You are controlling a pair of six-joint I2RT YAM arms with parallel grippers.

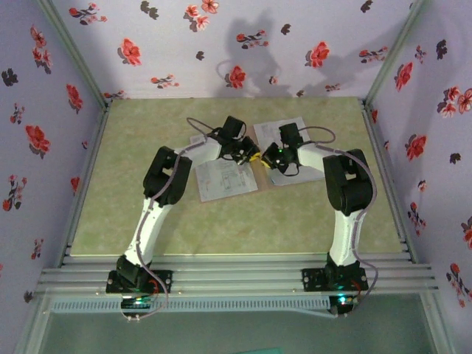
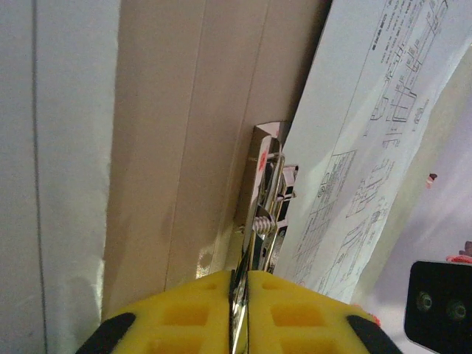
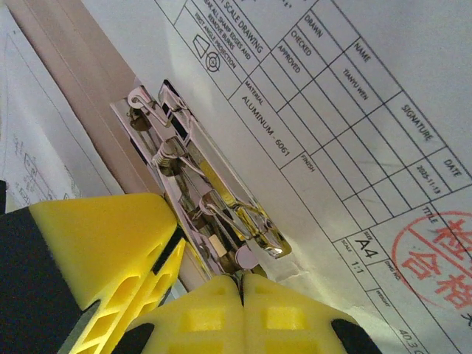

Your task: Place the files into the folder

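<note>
My L hand point(image 2: 240, 279) is pinched tight on the thin lever of the metal clip point(image 3: 195, 195), w/ the steel strip squeezed betw. the yellow pads. My R hand point(image 3: 242, 282) is closed too, tips together right at the clip's near end; can't tell if it grips anything. The clip sits on the tan folder point(image 2: 177, 147), around mid-table point(image 1: 147, 214). A printed sheet point(image 3: 332, 110) lies w/ its edge against the clip; can't tell if it's clamped. Its title block reads "DO NOT SCALE DRAWING", "MATERIAL ALUMINUM - 6061", "FINISH", "DRAWN", "CHECKED", "APPROVED", "NAME", "SIGNATURE", "DATE", "SIZE A4", "SCALE 1:1". At the corner there's a red round stamp point(image 3: 435, 258) w/ Chinese chars. A second sheet point(image 1: 225, 179) of line drawings lies flat on the folder's L side, just L of my hands.
</note>
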